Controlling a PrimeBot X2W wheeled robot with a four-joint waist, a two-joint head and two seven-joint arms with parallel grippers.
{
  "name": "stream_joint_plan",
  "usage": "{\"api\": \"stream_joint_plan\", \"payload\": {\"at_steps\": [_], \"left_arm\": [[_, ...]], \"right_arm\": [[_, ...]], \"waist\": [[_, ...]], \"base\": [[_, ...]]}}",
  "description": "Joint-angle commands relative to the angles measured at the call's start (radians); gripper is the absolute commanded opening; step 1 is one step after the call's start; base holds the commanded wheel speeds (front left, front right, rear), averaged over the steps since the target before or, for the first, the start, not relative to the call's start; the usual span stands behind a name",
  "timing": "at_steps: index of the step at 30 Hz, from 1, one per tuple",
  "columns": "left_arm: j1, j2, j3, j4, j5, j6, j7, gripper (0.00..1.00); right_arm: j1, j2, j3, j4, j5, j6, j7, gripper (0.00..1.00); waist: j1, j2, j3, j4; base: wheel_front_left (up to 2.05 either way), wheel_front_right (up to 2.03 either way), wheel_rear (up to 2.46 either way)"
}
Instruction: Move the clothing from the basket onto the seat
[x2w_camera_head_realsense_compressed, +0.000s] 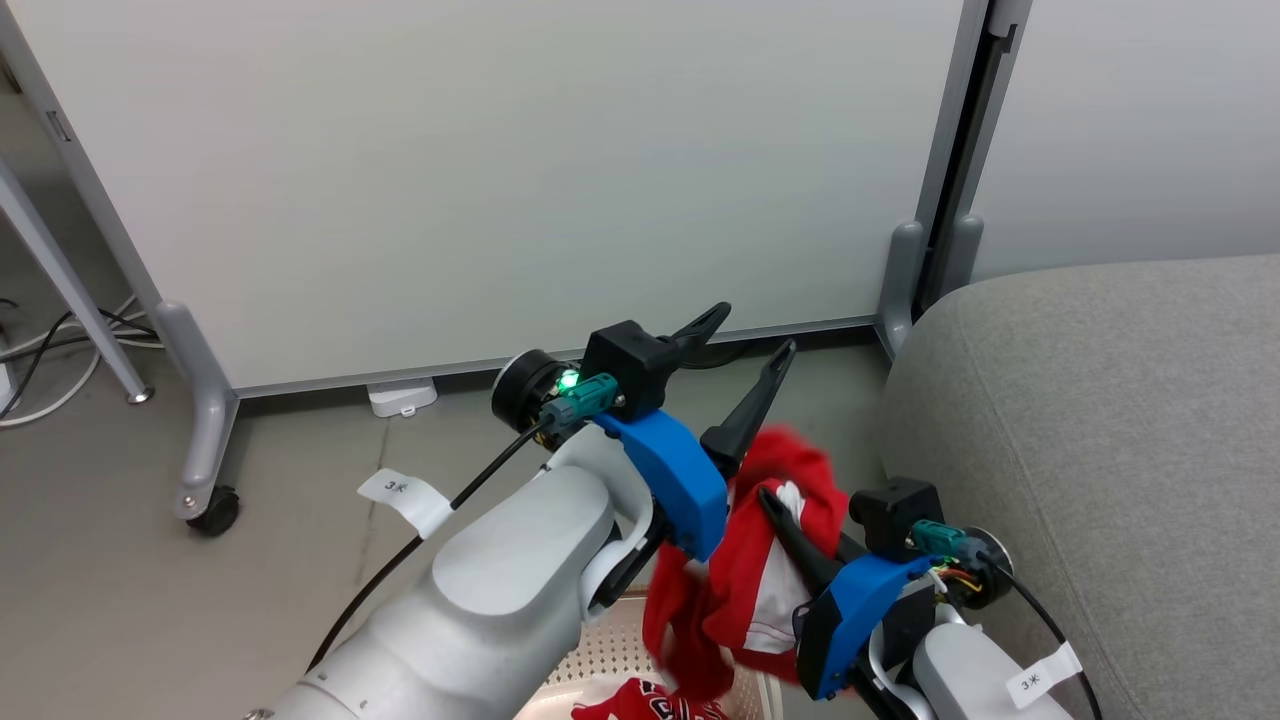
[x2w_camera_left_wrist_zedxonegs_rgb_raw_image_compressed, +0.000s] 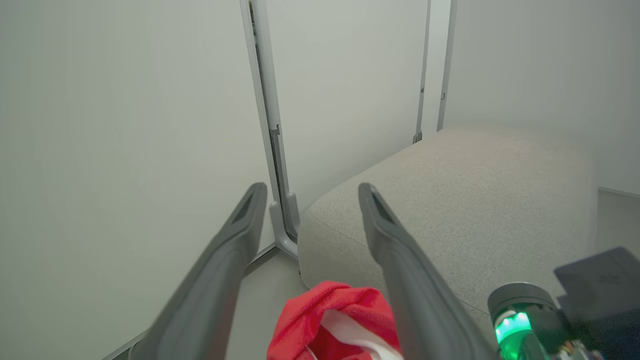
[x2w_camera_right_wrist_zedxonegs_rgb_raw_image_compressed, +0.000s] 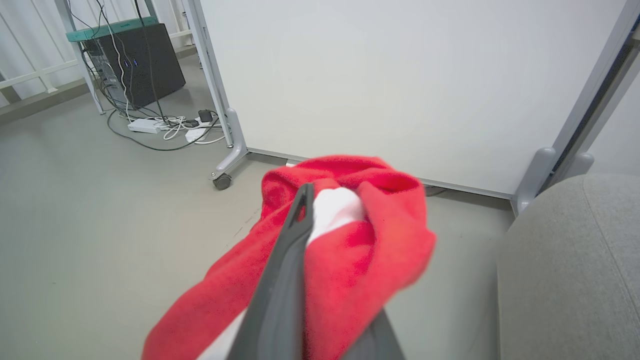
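A red garment with white panels (x2w_camera_head_realsense_compressed: 760, 570) hangs bunched in the air above the basket, with my right gripper (x2w_camera_head_realsense_compressed: 785, 515) shut on it. In the right wrist view the cloth (x2w_camera_right_wrist_zedxonegs_rgb_raw_image_compressed: 365, 240) wraps the right gripper (x2w_camera_right_wrist_zedxonegs_rgb_raw_image_compressed: 325, 205) and hides one finger. My left gripper (x2w_camera_head_realsense_compressed: 745, 345) is just left of and above the cloth, open and holding nothing. In its own view the left gripper (x2w_camera_left_wrist_zedxonegs_rgb_raw_image_compressed: 312, 192) points at the seat (x2w_camera_left_wrist_zedxonegs_rgb_raw_image_compressed: 475, 200), with the garment (x2w_camera_left_wrist_zedxonegs_rgb_raw_image_compressed: 330, 320) low between the fingers. The grey seat (x2w_camera_head_realsense_compressed: 1100, 450) lies to the right. The cream perforated basket (x2w_camera_head_realsense_compressed: 610, 655) shows at the bottom, with a second red garment (x2w_camera_head_realsense_compressed: 650, 705) in it.
A white partition panel (x2w_camera_head_realsense_compressed: 500, 180) on grey feet with a caster (x2w_camera_head_realsense_compressed: 212, 512) stands close behind, and a second panel meets it by the seat's corner. Cables and a power strip (x2w_camera_right_wrist_zedxonegs_rgb_raw_image_compressed: 145, 125) and a dark computer case (x2w_camera_right_wrist_zedxonegs_rgb_raw_image_compressed: 135, 60) lie far to the left on the grey floor.
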Motion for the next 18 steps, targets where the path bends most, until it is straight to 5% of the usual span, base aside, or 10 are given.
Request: {"api": "stream_joint_plan", "payload": {"at_steps": [1, 8, 18], "left_arm": [[0.016, 0.001, 0.0, 0.009, -0.009, -0.003, -0.002, 1.0], [0.066, 0.034, 0.055, 0.012, -0.022, 0.013, -0.007, 1.0], [0.359, 0.181, 0.291, -0.252, 0.104, 0.049, -0.007, 1.0]], "right_arm": [[-0.015, -0.003, -0.002, 0.003, -0.004, 0.0, -0.009, 0.0], [-0.017, -0.003, -0.025, 0.005, -0.02, 0.0, -0.019, 0.0], [0.017, -0.003, -0.088, -0.062, -0.06, 0.0, -0.024, 0.0]], "waist": [[0.0, 0.0, 0.001, 0.0], [0.0, 0.0, 0.005, 0.004], [0.0, 0.0, 0.017, -0.017]], "base": [[0.0, 0.0, 0.0], [0.0, 0.0, 0.0], [0.0, 0.0, 0.0]]}}
